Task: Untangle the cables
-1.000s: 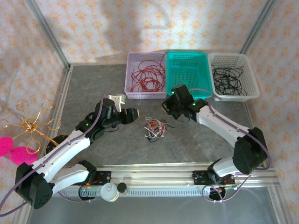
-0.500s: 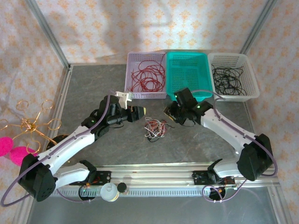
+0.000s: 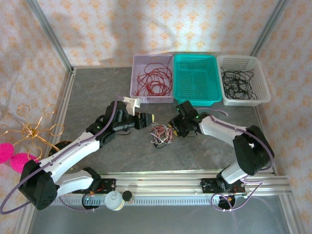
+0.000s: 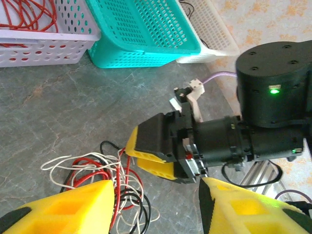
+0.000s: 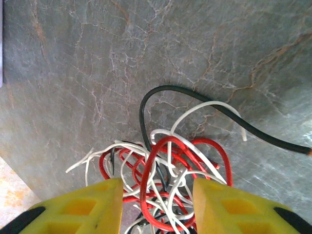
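A small tangle of red, white and black cables (image 3: pixel 161 132) lies on the grey table, in the middle. My right gripper (image 3: pixel 171 127) is down at its right edge. In the right wrist view it (image 5: pixel 157 187) is open, and loops of the tangle (image 5: pixel 168 161) lie between its yellow fingers. One black cable (image 5: pixel 195 97) trails out across the table. My left gripper (image 3: pixel 148 118) hovers just left of and above the pile. In the left wrist view it (image 4: pixel 156 204) is open, with the tangle (image 4: pixel 105 170) by its left finger and the right gripper (image 4: pixel 148 156) ahead.
Three baskets stand at the back: a purple one (image 3: pixel 152 78) with red cables, a teal one (image 3: pixel 196 78) with nothing in it, and a white one (image 3: pixel 242 80) with black cables. A gold wire stand (image 3: pixel 29 131) sits off the table's left side. A metal rail (image 3: pixel 195 187) runs along the near edge.
My right gripper has come down onto the tangle's right side. My left gripper has moved right, closer to the tangle.
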{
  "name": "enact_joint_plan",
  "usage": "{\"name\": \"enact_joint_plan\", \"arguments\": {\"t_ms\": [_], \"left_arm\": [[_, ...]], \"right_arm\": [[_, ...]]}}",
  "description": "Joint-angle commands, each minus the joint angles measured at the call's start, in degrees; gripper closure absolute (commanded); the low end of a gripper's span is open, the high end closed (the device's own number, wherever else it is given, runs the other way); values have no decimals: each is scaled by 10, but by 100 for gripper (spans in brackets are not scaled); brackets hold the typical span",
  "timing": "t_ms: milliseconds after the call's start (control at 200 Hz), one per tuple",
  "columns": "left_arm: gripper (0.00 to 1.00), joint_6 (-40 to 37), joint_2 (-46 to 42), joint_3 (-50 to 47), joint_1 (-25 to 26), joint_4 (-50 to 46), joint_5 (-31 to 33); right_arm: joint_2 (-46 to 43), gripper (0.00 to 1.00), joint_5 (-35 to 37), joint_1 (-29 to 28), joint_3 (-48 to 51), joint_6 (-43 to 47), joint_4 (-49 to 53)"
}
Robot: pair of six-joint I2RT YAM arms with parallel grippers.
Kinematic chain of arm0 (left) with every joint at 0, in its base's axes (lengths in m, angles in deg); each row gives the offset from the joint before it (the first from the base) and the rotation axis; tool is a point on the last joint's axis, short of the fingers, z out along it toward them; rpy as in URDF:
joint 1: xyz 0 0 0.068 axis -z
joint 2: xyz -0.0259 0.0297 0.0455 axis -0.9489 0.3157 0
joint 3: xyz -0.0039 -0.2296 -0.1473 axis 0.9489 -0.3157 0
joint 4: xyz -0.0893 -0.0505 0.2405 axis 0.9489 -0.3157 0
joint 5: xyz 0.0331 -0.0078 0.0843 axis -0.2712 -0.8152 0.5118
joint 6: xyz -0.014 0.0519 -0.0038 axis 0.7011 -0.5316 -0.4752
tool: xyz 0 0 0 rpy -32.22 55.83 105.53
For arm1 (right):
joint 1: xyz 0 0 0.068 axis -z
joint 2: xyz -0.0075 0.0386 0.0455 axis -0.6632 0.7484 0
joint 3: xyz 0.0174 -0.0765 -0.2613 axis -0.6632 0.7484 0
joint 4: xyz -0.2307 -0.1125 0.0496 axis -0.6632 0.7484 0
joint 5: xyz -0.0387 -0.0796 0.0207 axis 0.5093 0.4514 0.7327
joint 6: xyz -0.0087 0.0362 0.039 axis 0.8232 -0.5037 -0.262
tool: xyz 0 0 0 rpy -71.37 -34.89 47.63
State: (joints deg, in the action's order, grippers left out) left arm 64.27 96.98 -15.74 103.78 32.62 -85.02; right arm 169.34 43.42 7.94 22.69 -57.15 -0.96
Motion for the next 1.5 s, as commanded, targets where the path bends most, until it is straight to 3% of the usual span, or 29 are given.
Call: {"name": "enact_joint_plan", "arguments": {"t_ms": [0,425,496,591,711,981,1211,1492], "left_arm": [[50,9,-28,-13,4,1,18],[50,16,-40,-25,7,8,25],[50,15,-38,-23,7,6,25],[50,15,-38,-22,7,7,27],[50,15,-41,-21,8,4,28],[49,7,-48,-5,9,-16,34],[48,-4,-45,14,9,-43,37],[49,-34,-4,36,9,-10,-53]], "right_arm": [[9,56,1,0,-4,-33,-23],[44,66,5,-5,13,-46,-63],[43,72,10,-5,12,-42,-64],[31,91,27,-5,8,-28,-51],[12,100,54,-5,-21,24,1],[-56,100,55,-6,-101,213,74],[-94,100,-26,-6,-162,340,69],[-103,100,-101,-6,-193,341,37]]}}
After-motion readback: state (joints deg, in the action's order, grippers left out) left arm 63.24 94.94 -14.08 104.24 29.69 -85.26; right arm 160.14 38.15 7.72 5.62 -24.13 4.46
